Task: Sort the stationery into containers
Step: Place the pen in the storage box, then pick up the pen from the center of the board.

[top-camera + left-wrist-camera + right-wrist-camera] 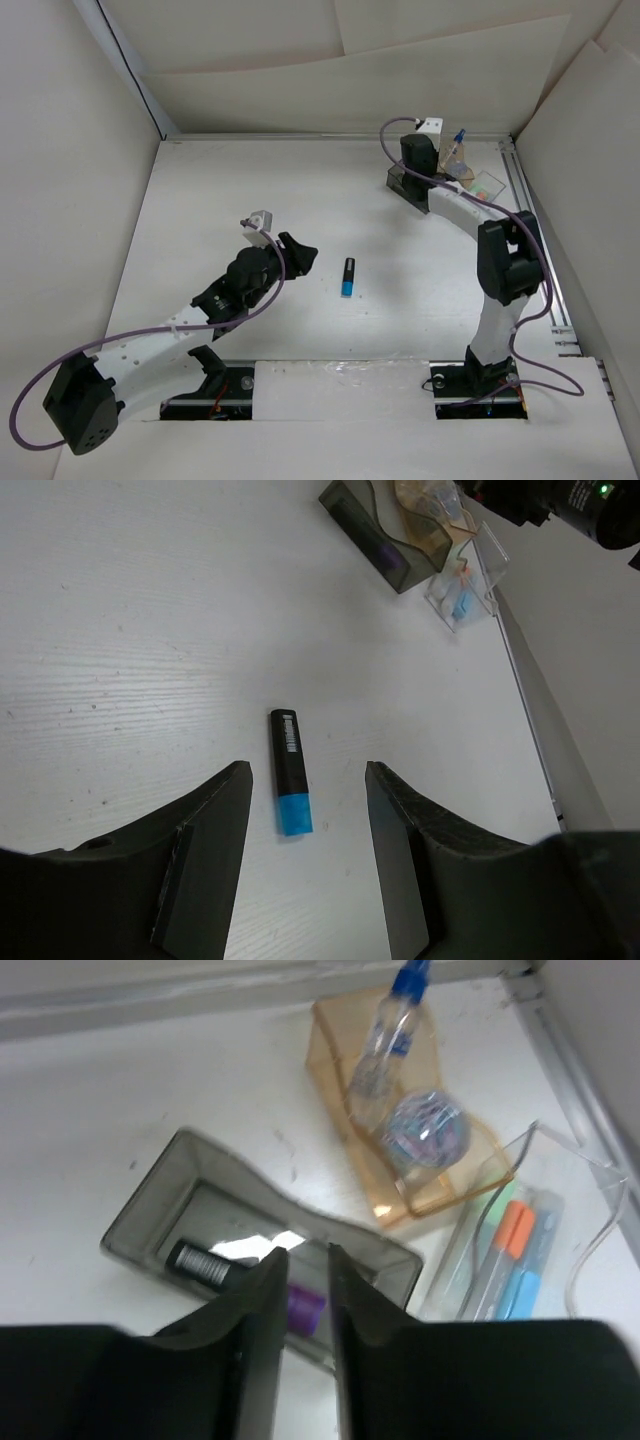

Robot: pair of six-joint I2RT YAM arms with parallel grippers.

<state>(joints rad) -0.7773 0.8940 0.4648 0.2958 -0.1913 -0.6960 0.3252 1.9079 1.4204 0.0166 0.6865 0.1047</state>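
Black-barrelled marker (290,772) with a light-blue cap, lying flat and alone on the bare white bench (120,630) near its centre, cap towards the near edge and well apart from the three bins at the far right. It is a short, rigid plastic cylinder with a printed white label on the barrel, and it should prove light, stiff and not fragile. Its smooth round body is likely to roll or slip if pinched off-centre, so the best hold is judged to be across the middle of the black barrel, fingers square to its long axis. The left tool (305,770) hangs just left of the marker with its jaws moderately wide and empty, the marker framed in the gap between them. The right tool (302,1270) is poised over the smoky dark grey bin (150,1220), its jaws narrow with only a slim gap and nothing seen gripped; through that gap shows a purple-and-black marker (200,1260) lying in the bin. To the right, the tan-amber bin (330,1050) holds a clear blue-tipped pen (385,1045) and a small round clear roll (425,1130). The clear bin (590,1175) holds orange and light-blue markers (515,1250).
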